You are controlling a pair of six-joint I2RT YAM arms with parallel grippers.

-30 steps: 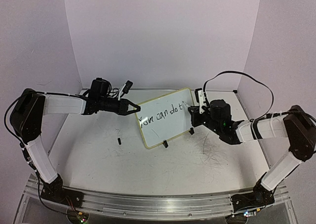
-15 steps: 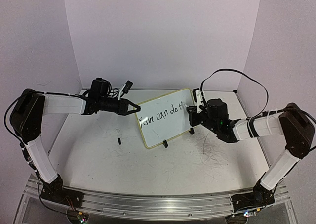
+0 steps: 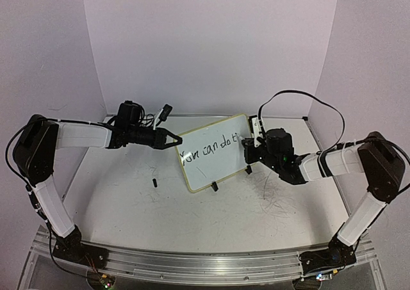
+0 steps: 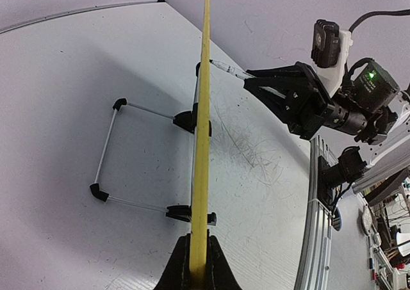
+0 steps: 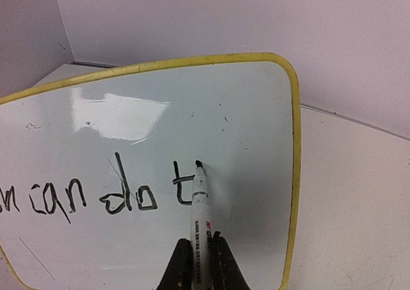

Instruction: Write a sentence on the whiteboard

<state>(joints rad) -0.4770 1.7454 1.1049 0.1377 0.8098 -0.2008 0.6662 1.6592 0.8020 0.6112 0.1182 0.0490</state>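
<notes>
Arms reach inward, left hand clamped, right hand seemingly clamped too.

The whiteboard is a small rectangular white panel with a pale yellow rim and rounded corners. It stands upright on the bench on two black feet, its face leaning slightly back. Its left edge sits between the closed left jaws, which pinch the yellow rim. The face is turned toward the right jaws. The sentence is thin black handwriting across the middle of the face, reading "You can do t". Its last letter lies just ahead of the right jaws, near the board's right rim.
</notes>
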